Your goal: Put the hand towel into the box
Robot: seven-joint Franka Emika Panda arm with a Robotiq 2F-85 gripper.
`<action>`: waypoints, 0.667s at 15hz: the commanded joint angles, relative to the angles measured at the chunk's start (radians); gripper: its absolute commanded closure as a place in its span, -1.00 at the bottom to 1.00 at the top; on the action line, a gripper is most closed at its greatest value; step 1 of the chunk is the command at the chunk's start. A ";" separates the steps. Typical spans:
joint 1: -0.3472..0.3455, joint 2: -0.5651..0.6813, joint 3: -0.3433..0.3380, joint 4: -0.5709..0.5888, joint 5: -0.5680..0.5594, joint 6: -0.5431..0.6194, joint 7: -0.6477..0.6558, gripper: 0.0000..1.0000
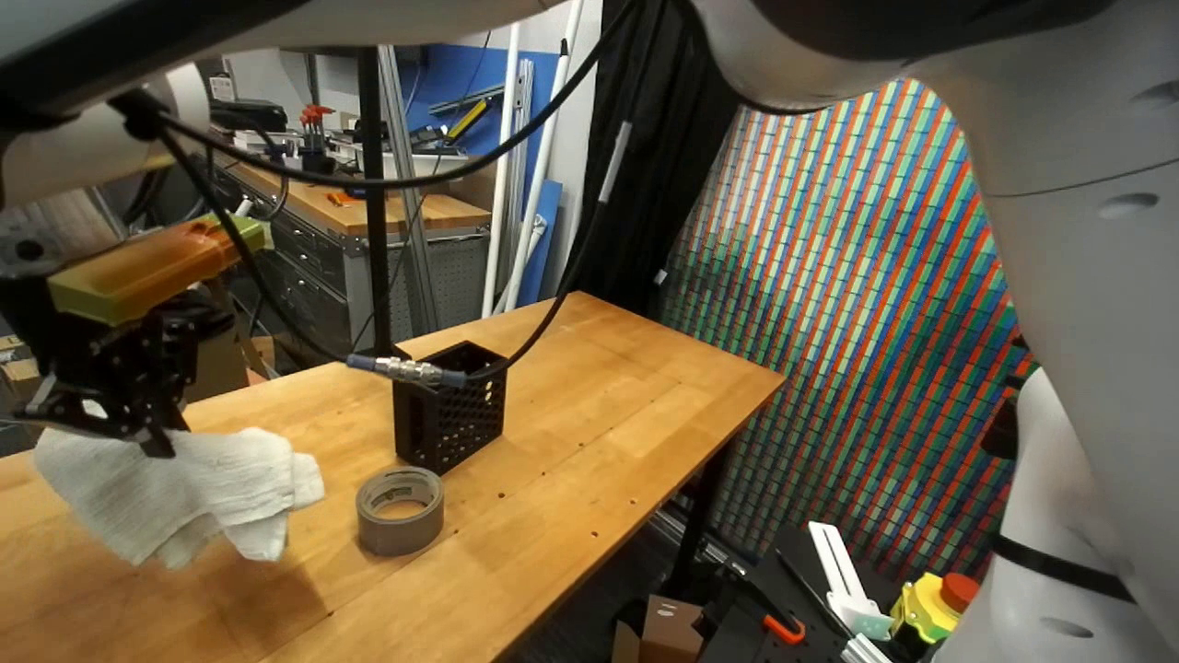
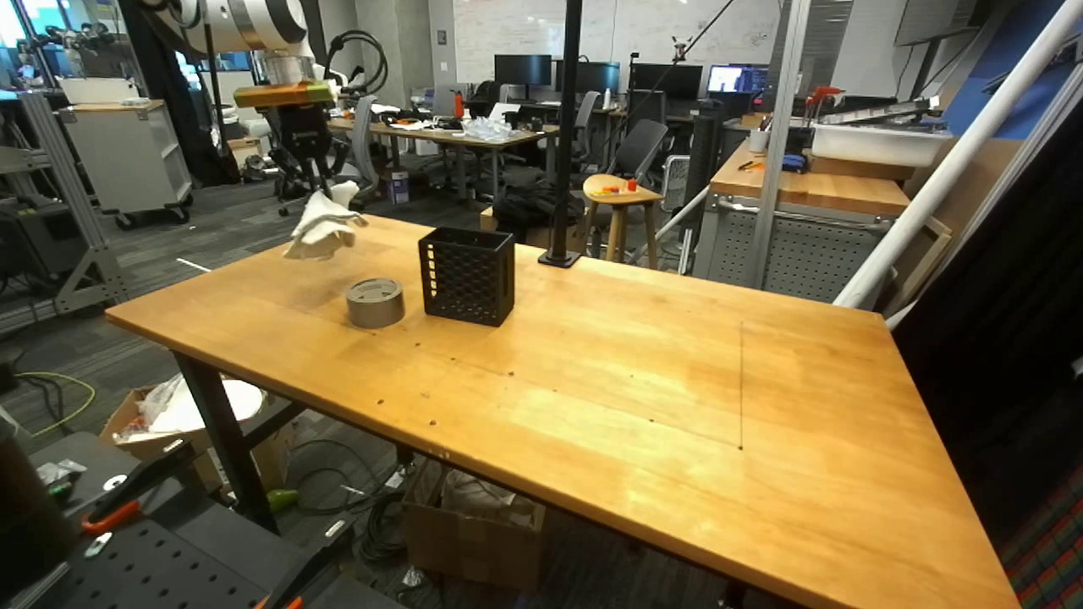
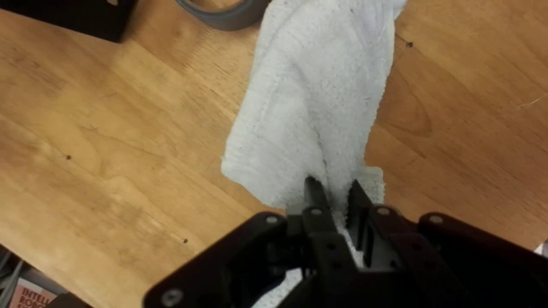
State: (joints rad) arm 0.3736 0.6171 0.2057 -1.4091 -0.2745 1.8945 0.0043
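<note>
The white hand towel (image 1: 216, 488) hangs rumpled from my gripper (image 1: 158, 442), above the wooden table in both exterior views. The gripper (image 2: 318, 188) is shut on a fold of the towel (image 2: 323, 227). In the wrist view the towel (image 3: 308, 98) is pinched between the two fingertips (image 3: 332, 183) and spreads away from them. The black open-top box (image 1: 465, 410) stands upright on the table, apart from the towel. It also shows with its mesh sides in an exterior view (image 2: 467, 277), and only its corner shows in the wrist view (image 3: 81, 17). The inside of the box is hidden.
A grey tape roll (image 1: 401, 534) lies on the table (image 1: 589, 460) beside the box, between it and the towel; it also shows in an exterior view (image 2: 375, 306). A black post (image 2: 565, 152) stands at the table's back edge. A cable (image 1: 543, 322) hangs across an exterior view.
</note>
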 commanded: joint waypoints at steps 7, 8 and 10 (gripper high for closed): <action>-0.138 -0.363 -0.087 -0.277 -0.022 0.014 -0.038 0.89; -0.161 -0.383 -0.095 -0.284 -0.024 0.010 -0.064 0.89; -0.205 -0.406 -0.110 -0.290 -0.026 0.013 -0.121 0.89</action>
State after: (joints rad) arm 0.2187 0.2874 0.1127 -1.6424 -0.2913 1.8923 -0.0449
